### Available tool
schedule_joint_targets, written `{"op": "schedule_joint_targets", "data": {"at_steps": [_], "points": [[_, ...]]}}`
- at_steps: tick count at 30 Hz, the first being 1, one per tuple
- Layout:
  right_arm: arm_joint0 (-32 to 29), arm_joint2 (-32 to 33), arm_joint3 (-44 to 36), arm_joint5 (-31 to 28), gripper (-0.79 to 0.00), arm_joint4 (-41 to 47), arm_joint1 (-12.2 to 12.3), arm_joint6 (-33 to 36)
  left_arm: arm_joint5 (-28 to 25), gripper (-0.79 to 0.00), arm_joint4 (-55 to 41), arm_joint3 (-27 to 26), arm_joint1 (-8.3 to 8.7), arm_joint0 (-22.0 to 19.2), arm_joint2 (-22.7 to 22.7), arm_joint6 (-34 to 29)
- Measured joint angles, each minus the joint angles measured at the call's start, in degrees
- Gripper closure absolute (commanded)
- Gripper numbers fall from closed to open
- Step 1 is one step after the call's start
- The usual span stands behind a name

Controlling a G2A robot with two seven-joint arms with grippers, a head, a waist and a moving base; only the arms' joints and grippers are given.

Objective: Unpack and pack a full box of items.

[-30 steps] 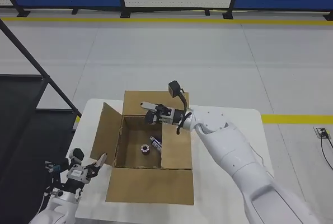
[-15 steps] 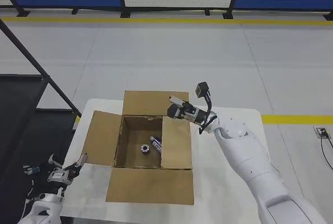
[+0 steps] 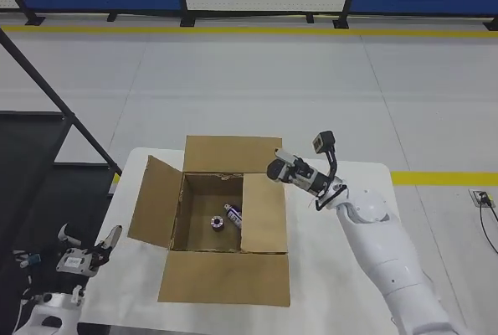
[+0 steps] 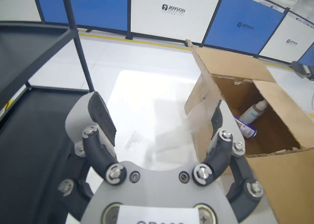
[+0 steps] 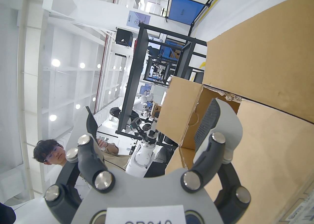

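Observation:
An open cardboard box (image 3: 223, 276) stands mid-table with its flaps spread outward. On its floor lie a small round roll (image 3: 216, 223) and a bottle (image 3: 233, 213). The left wrist view shows a white bottle (image 4: 252, 113) and a purple-labelled item (image 4: 245, 130) inside the box (image 4: 269, 180). My right gripper (image 3: 279, 167) hovers open over the far end of the right flap (image 3: 264, 213), holding nothing; its wrist view has the box flaps (image 5: 267, 136) just beyond its gripper (image 5: 150, 119). My left gripper (image 3: 89, 241) is open and empty off the table's left edge, apart from the left flap (image 3: 152, 201).
The white table (image 3: 341, 276) has free surface right of the box. A black shelf rack (image 3: 18, 167) stands close on the left, its frame post (image 4: 78, 46) near my left gripper (image 4: 159, 114). A small clear scrap (image 4: 133, 138) lies on the table.
My right gripper has drawn back rightward from above the box opening to the right flap's far end. My left gripper has pulled away from the left flap, left and off the table.

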Motion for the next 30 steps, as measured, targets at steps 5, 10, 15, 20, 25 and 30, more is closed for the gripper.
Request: {"op": "schedule_joint_targets", "data": {"at_steps": [5,10,15,20,25,30], "points": [[-4.28,2.99,-4.58,-0.12,-0.785,-0.53,1.33,-0.81,-1.19,-0.785,1.01,-10.86,-0.24,3.93,-0.09,0.60],[-9.35,7.03,-8.87,-1.21,-0.785,0.04,2.75,-1.65,-5.10,-0.785,1.35,-18.04,-0.19,4.83,3.21,-4.21],[-15.73,12.06,-13.46,-3.69,-0.785,0.82,4.29,-2.40,-7.70,-0.785,-2.84,-16.95,-0.09,-1.83,11.64,-16.36],[-22.89,15.75,-17.69,-7.94,-0.785,-1.45,5.55,-3.02,-2.46,-0.785,-8.50,-9.17,-0.69,-15.43,22.19,-29.72],[-23.40,15.97,-17.94,-8.11,-0.785,-1.83,5.64,-3.09,2.20,-0.785,-9.77,-3.77,-1.39,-24.12,28.53,-35.79],[-23.40,15.96,-17.94,-8.10,-0.785,-1.82,5.64,-3.08,1.87,-0.785,-9.69,-4.02,-1.37,-22.65,28.12,-35.01]]}}
